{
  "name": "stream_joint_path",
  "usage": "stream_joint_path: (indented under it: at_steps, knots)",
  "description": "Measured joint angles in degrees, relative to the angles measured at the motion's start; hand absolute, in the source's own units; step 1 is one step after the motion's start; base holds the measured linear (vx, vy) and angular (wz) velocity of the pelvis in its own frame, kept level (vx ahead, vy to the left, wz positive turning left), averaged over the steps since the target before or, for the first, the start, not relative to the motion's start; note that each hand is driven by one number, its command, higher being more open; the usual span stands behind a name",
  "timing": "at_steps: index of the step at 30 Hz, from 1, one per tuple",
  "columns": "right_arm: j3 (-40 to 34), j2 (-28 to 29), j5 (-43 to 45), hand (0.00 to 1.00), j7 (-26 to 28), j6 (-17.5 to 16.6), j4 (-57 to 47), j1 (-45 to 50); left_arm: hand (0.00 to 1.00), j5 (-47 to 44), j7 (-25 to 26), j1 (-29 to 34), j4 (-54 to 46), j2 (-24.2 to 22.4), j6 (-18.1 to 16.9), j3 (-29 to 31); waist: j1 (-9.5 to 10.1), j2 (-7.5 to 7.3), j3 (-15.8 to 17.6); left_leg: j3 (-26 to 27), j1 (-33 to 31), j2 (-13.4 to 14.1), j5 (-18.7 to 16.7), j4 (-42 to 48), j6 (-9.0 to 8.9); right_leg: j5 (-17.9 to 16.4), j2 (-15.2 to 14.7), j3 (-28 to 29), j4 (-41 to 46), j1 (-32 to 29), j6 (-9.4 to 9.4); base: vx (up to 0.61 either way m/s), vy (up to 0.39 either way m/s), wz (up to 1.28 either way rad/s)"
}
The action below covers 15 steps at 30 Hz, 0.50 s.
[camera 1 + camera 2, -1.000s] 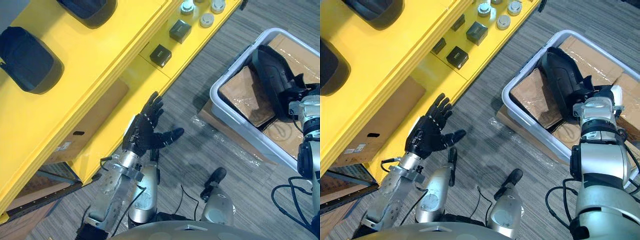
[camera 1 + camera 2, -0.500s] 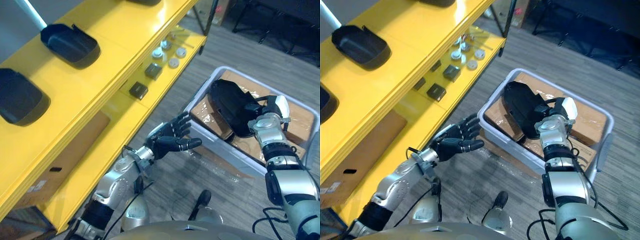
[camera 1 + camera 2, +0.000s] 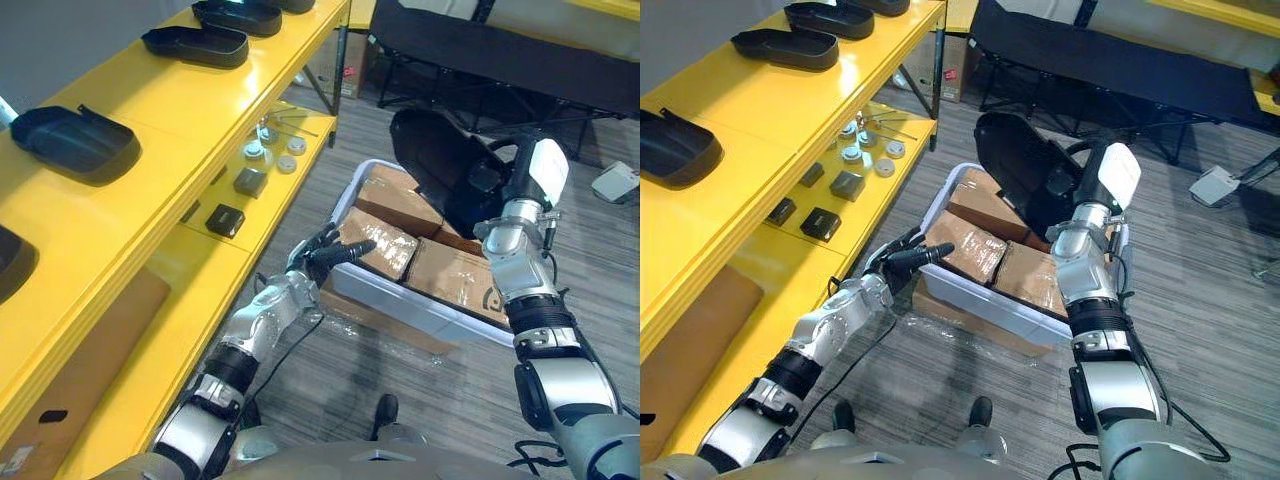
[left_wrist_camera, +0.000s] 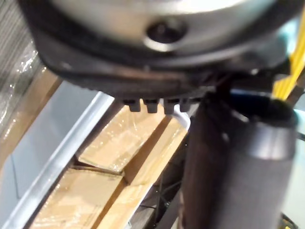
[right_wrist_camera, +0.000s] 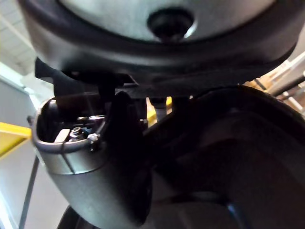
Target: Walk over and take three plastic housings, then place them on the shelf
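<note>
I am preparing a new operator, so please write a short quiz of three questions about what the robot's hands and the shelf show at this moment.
1. Choose one: what does the right hand hold?
A) a cardboard box
B) a black plastic housing
C) nothing
2. True or false: the left hand also holds a housing.
3. Fill in the missing word: more housings lie on the top level of the ____ shelf.

Key: 1 B. 2 false, its fingers are straight and it holds nothing. 3 yellow.
</note>
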Motion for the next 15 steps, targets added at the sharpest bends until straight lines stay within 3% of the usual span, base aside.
stream_joint_path:
  at_steps: [3,6,13,15]
  knots:
    - [1.2,0.7,-0.1,0.0,-1.8,-3.4,-0.2,0.8,1.0,-6.3,1.0,-1.2,1.4,-1.5,-3.4,0.3,-0.88,-0.1,-0.1,0.2,0.1,0.0,0.0,0.0,0.0,0.2,0.0,0.1,0.0,0.0,0.01,0.0,-0.002,-0.01]
    - [1.5,2.9,-0.2,0.0,-2.9,-5.5,-2.7,2.0,1.0,-11.2,1.4,-3.2,3.3,-1.9,-4.7,1.3,-1.22,-0.1,-0.1,1.1,0.7,0.0,-0.1,0.0,-0.04,0.5,0.0,0.8,0.0,-0.1,-0.08,-0.01,-0.002,-0.11]
    - [3.9,4.5,-2.4,0.0,-4.3,-10.6,-6.0,3.7,1.0,-18.0,1.2,-5.3,4.8,-2.9,-5.8,0.8,-1.44,-0.92,-0.8,2.3,1.3,-0.1,-0.2,0.1,-0.15,0.8,0.0,2.0,-0.1,-0.5,-0.22,-0.02,-0.006,-0.11]
    - [4.3,5.2,-2.4,0.0,-4.3,-12.5,-6.8,3.7,1.0,-22.3,-0.9,-6.4,7.4,-3.5,-5.9,0.3,-1.32,-1.0,-0.8,2.5,1.7,-0.1,-0.2,0.1,-0.16,1.0,0.0,2.1,-0.1,-0.4,-0.2,-0.02,-0.006,-0.07]
